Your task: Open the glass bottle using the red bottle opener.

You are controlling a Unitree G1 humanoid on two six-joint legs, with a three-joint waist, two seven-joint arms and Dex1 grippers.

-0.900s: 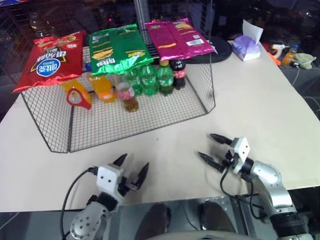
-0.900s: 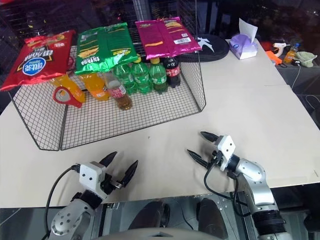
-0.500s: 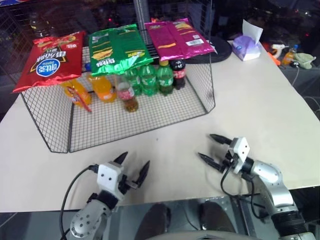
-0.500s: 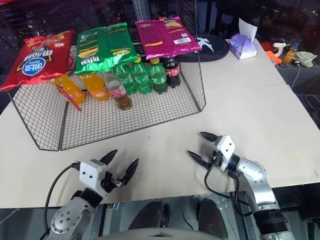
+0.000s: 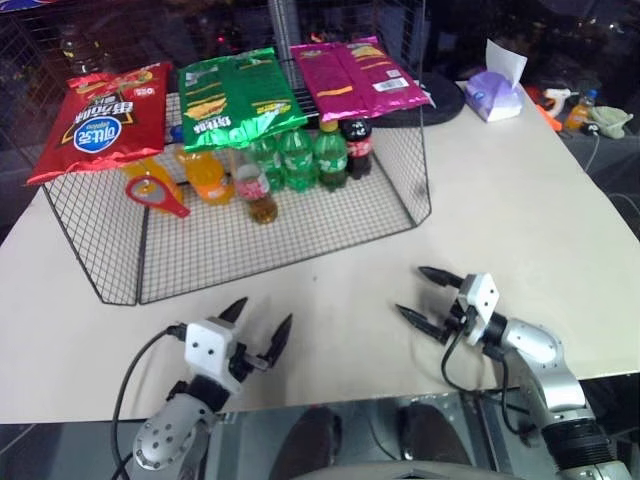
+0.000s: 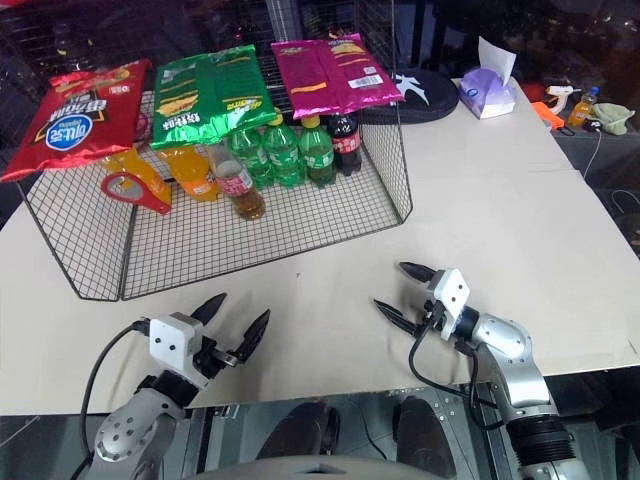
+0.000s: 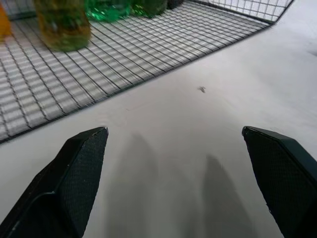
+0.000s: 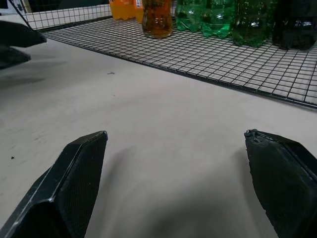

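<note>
The glass bottle (image 5: 258,193), small with amber liquid and a red-and-white label, stands upright on the wire rack's lower grid (image 5: 300,235), in front of the green bottles. The red bottle opener (image 5: 166,201) is at the rack's left end under the red chip bag, ring head up-left and handle slanting down-right. My left gripper (image 5: 262,316) is open and empty over the bare table near the front edge. My right gripper (image 5: 411,291) is open and empty too, pointing left toward the rack. The bottle also shows ahead in the right wrist view (image 8: 157,16).
Red (image 5: 100,115), green (image 5: 235,95) and magenta (image 5: 355,75) chip bags lie on the rack's top shelf. Green bottles (image 5: 298,158), orange soda bottles (image 5: 205,175) and a dark cola bottle (image 5: 358,146) stand below. A tissue box (image 5: 495,92) sits far right.
The red opener turned edge-on half a second ago and now faces flat again. My left gripper has drifted slightly left. The right gripper has stayed put.
</note>
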